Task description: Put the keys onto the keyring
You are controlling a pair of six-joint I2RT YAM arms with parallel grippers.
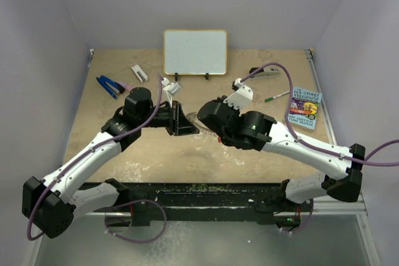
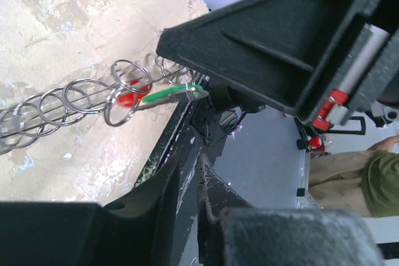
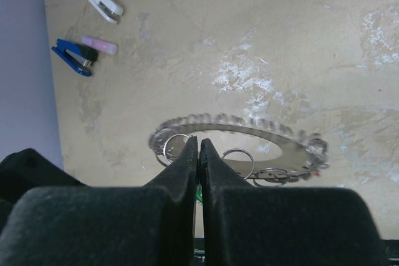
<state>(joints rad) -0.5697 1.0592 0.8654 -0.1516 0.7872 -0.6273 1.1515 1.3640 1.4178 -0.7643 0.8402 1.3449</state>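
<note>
The keyring [image 3: 299,144], a big flat silver ring with a jagged rim, is held up in the air between both grippers; several small wire rings [image 2: 62,101] hang along it. My right gripper [image 3: 198,140] is shut on the keyring's edge [image 1: 194,118], with the green key beside it. The red key [image 2: 128,99] sits among the small rings right beside it. My left gripper [image 2: 187,172] hovers close by [image 1: 184,126], its jaws a narrow gap apart with nothing visible between them.
A whiteboard [image 1: 195,52] stands at the back. A blue stapler [image 1: 109,85] and a white stapler [image 1: 139,73] lie at the far left, with a pink item [image 3: 100,45] between them. A book [image 1: 304,108] and a green-capped pen [image 1: 276,96] lie at the right.
</note>
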